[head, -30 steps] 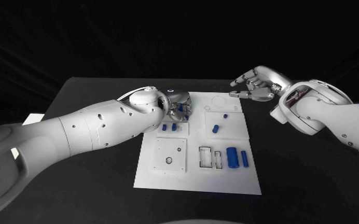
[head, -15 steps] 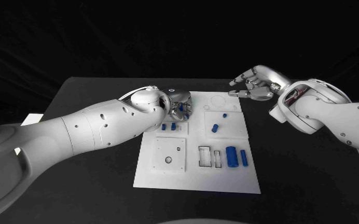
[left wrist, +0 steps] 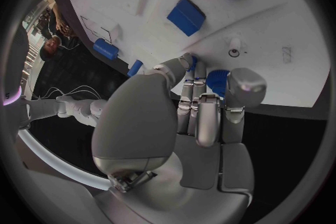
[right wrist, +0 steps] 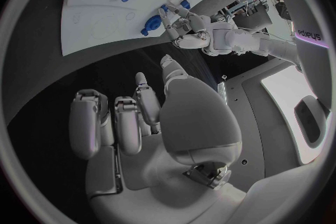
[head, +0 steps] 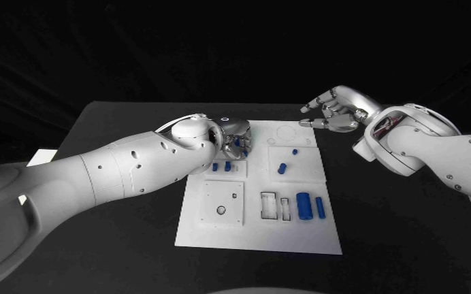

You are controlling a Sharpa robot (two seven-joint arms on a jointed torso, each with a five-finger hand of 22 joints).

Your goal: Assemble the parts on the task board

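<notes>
Over the far left part of the white task board (head: 257, 233), the left robot hand (head: 233, 139) pinches a blue part (left wrist: 218, 78) (fingertips curled round it), while the right robot hand (head: 332, 113) hangs empty, fingers loosely apart, beside the board's far right corner above the worktop (head: 393, 239).

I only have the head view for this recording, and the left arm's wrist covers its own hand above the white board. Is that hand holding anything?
Observer: Yes. The left wrist view shows the silver left hand pinching a small blue round part between thumb and fingers, close to the edge of the white task board.
Reviewer: And inside the right hand?
Observer: In the right wrist view, the right hand holds nothing. Its fingers are apart over the black table.
</notes>
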